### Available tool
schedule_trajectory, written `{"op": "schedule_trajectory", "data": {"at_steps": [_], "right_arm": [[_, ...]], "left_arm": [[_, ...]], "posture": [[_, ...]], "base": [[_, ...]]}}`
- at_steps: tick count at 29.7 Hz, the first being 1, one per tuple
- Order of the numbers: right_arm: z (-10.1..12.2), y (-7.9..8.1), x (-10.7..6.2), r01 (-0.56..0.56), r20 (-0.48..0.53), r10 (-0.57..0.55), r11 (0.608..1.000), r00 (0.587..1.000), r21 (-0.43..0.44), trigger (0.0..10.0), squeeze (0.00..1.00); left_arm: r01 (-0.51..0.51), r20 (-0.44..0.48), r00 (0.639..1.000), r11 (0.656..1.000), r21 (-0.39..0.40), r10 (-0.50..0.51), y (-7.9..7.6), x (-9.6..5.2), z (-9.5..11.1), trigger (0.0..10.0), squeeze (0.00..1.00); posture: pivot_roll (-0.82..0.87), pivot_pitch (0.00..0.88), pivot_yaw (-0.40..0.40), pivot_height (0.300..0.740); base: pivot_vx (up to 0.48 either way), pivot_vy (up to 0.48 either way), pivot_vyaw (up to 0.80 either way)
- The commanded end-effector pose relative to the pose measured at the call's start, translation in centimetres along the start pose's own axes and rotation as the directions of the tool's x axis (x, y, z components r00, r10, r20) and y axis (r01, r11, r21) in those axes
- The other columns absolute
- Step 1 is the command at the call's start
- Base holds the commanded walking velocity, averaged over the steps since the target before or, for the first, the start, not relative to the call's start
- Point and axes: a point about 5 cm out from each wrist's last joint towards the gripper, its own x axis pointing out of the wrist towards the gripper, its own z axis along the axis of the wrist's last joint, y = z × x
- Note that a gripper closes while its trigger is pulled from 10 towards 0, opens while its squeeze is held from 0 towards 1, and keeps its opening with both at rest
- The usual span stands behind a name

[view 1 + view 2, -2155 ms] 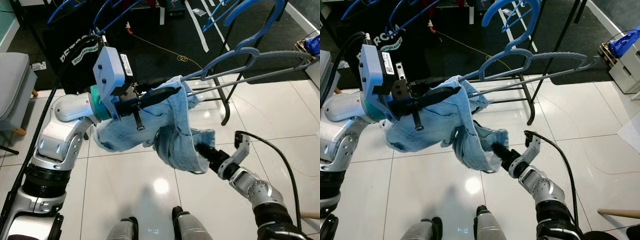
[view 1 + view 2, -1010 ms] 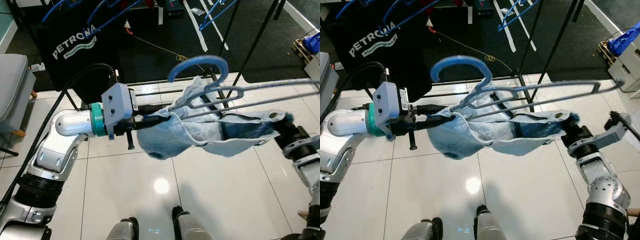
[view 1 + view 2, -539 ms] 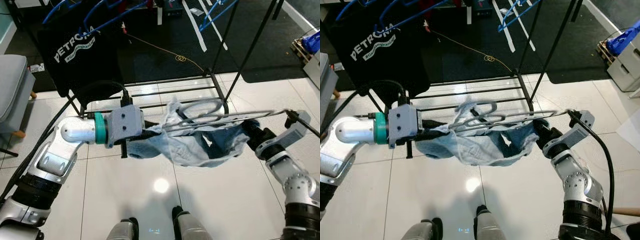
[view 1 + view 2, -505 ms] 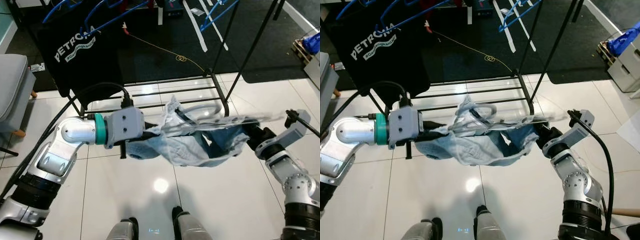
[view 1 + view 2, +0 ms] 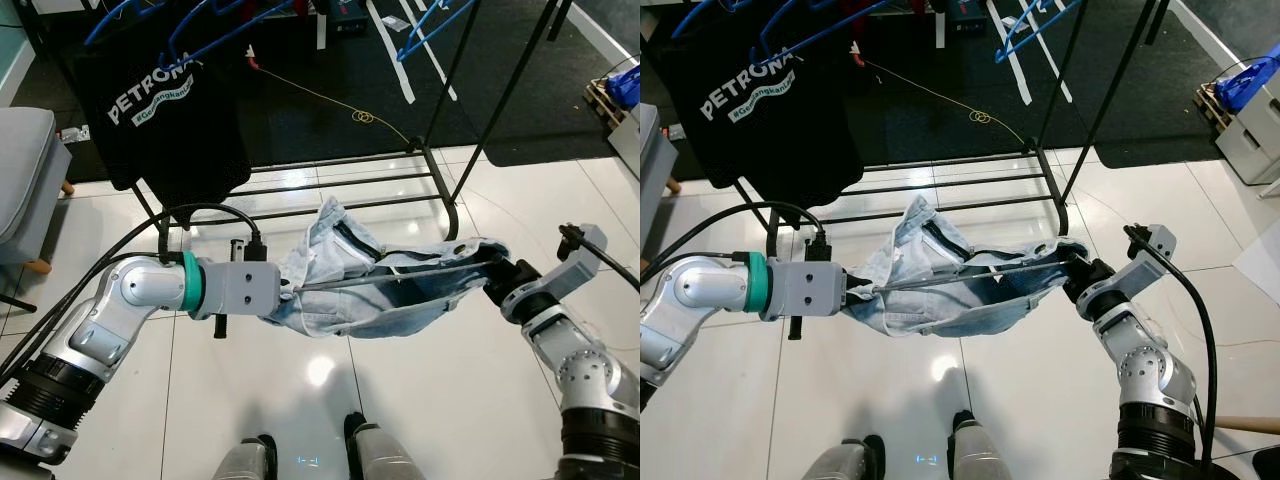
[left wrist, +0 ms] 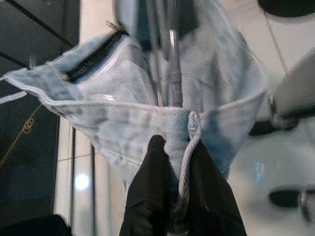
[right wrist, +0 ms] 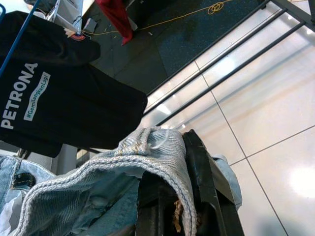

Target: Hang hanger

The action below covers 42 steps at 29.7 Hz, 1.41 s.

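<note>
Hanger (image 5: 400, 277) inside jeans (image 5: 370, 290) stretched between left tool (image 6: 172, 162) and right tool (image 7: 177, 196), both clamping denim.

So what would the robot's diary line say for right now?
left gripper: shut on jeans | right gripper: shut on jeans | jeans: stretched between both, above floor | hanger: inside jeans | rack: behind

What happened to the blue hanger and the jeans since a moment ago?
The hanger, raised high with its blue hook up two seconds ago, has come down and now lies low inside the jeans, its hook hidden. The right gripper swung from below out to the right and the left gripper dropped, stretching the denim flat between them. Both still pinch the jeans; the black T-shirt still hangs on the rack.
</note>
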Motion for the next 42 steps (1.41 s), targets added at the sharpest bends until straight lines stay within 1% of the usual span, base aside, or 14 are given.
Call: {"op": "schedule_trajectory", "data": {"at_steps": [1,2,3,5,10,14,17,21,25,30,31,36,37,42], "right_arm": [[0.6,-1.3,-0.8,0.060,0.041,-0.060,0.998,0.997,-0.012,0.0,0.00],[0.3,-1.8,-1.2,0.078,0.029,-0.077,0.997,0.997,-0.017,0.0,0.00],[0.3,-1.8,-1.2,0.078,0.029,-0.077,0.997,0.997,-0.017,0.0,0.00],[0.2,-3.0,-1.9,0.110,0.016,-0.109,0.993,0.994,-0.034,0.0,0.00],[0.8,-4.5,-2.7,0.161,0.016,-0.161,0.985,0.987,-0.060,0.0,0.00],[1.5,-5.3,-3.0,0.190,0.048,-0.189,0.981,0.981,-0.023,0.0,0.00],[1.9,-5.3,-3.1,0.191,0.076,-0.192,0.981,0.978,0.015,0.0,0.00],[2.6,-5.4,-3.1,0.185,0.111,-0.191,0.981,0.975,0.062,0.0,0.00],[3.1,-5.1,-2.8,0.162,0.120,-0.169,0.984,0.978,0.069,0.0,0.00],[3.2,-3.9,-2.3,0.104,0.104,-0.106,0.994,0.989,0.028,0.0,0.00],[3.0,-3.2,-2.0,0.076,0.096,-0.077,0.997,0.992,0.015,0.0,0.00],[2.8,-2.2,-1.7,0.034,0.085,-0.035,0.999,0.996,0.006,0.0,0.00],[2.5,-1.1,-1.2,-0.008,0.073,0.009,1.000,0.997,-0.004,0.0,0.00],[2.3,-0.1,-0.9,-0.043,0.060,0.045,0.999,0.997,-0.022,0.0,0.00]], "left_arm": [[-0.007,-0.052,0.999,0.998,-0.063,0.004,-0.4,-0.7,-1.4,0.0,0.00],[-0.061,-0.031,0.998,0.993,-0.100,0.058,0.2,-1.0,-1.5,0.0,0.00],[-0.061,-0.031,0.998,0.993,-0.100,0.058,0.2,-1.0,-1.5,0.0,0.00],[-0.112,-0.028,0.994,0.985,-0.132,0.109,0.8,-1.5,-1.9,0.0,0.00],[-0.112,-0.068,0.992,0.987,-0.118,0.105,0.9,-2.4,-2.8,0.0,0.00],[-0.117,-0.022,0.993,0.983,-0.144,0.115,1.0,-3.1,-2.8,0.0,0.00],[-0.083,-0.017,0.997,0.986,-0.145,0.081,0.6,-3.4,-2.9,0.0,0.00],[-0.010,-0.067,0.998,0.992,-0.123,0.002,-0.3,-3.9,-3.5,0.0,0.00],[0.097,-0.152,0.983,0.993,-0.064,-0.105,-1.4,-4.0,-4.3,0.0,0.00],[0.127,-0.215,0.968,0.991,-0.035,-0.132,-1.8,-3.6,-4.9,0.0,0.00],[0.105,-0.215,0.970,0.994,-0.035,-0.111,-1.7,-3.3,-4.9,0.0,0.00],[0.064,-0.202,0.977,0.997,-0.038,-0.070,-1.3,-2.6,-4.6,0.0,0.00],[0.027,-0.214,0.976,0.999,-0.033,-0.033,-0.7,-2.1,-4.4,0.0,0.00],[-0.002,-0.240,0.971,1.000,-0.028,-0.005,-0.2,-1.8,-4.5,0.0,0.00]], "posture": [[-0.06,0.130,0.040,0.740],[-0.06,0.130,0.040,0.740],[-0.06,0.130,0.040,0.740],[-0.06,0.137,0.044,0.740],[-0.06,0.139,0.042,0.740],[-0.06,0.140,0.042,0.740],[-0.06,0.142,0.043,0.740],[-0.06,0.144,0.043,0.740],[-0.06,0.145,0.045,0.740],[-0.06,0.147,0.047,0.740],[-0.06,0.147,0.047,0.740],[-0.06,0.147,0.046,0.740],[-0.05,0.149,0.046,0.740],[-0.05,0.149,0.047,0.740]], "base": [[0.000,0.000,0.00],[0.000,0.000,0.00],[0.000,0.000,0.00],[0.000,0.000,0.00],[0.000,0.000,0.00],[0.000,0.000,0.00],[0.000,0.000,0.00],[0.000,0.000,0.00],[0.000,0.000,0.00],[0.000,0.000,0.00],[0.000,0.000,0.00],[0.000,0.000,0.00],[0.000,0.000,0.00],[0.000,0.000,0.00]]}}
